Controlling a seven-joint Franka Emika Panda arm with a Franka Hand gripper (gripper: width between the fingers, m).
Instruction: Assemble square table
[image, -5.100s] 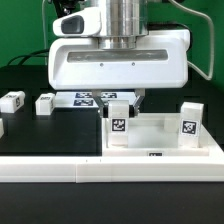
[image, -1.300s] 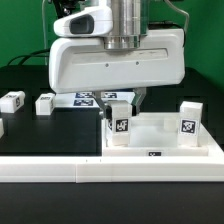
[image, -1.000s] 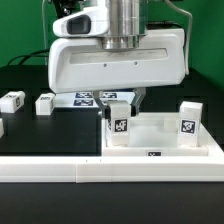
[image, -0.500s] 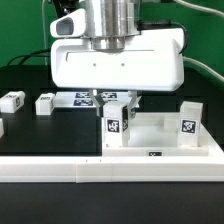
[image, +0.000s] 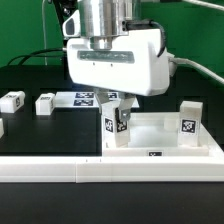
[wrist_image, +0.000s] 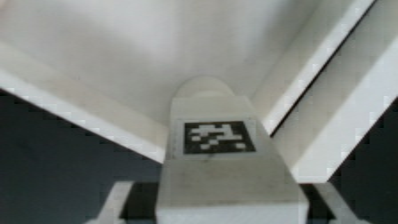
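on the black worktop (image: 50, 135) the square table slab (image: 165, 150) lies at the exterior view's right, one leg (image: 187, 120) upright on it, the claw (image: 118, 113) clamped on a second leg (image: 116, 135) at its corner, and two loose legs (image: 45, 103) lying apart, so roughly halfway, i'd judge.

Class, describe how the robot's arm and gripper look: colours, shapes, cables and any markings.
The gripper has a wide, rounded white housing with short dark fingers beneath. Above it sits a shiny metal cylinder. A pale cable curves off on the exterior view's right. No markings are readable.
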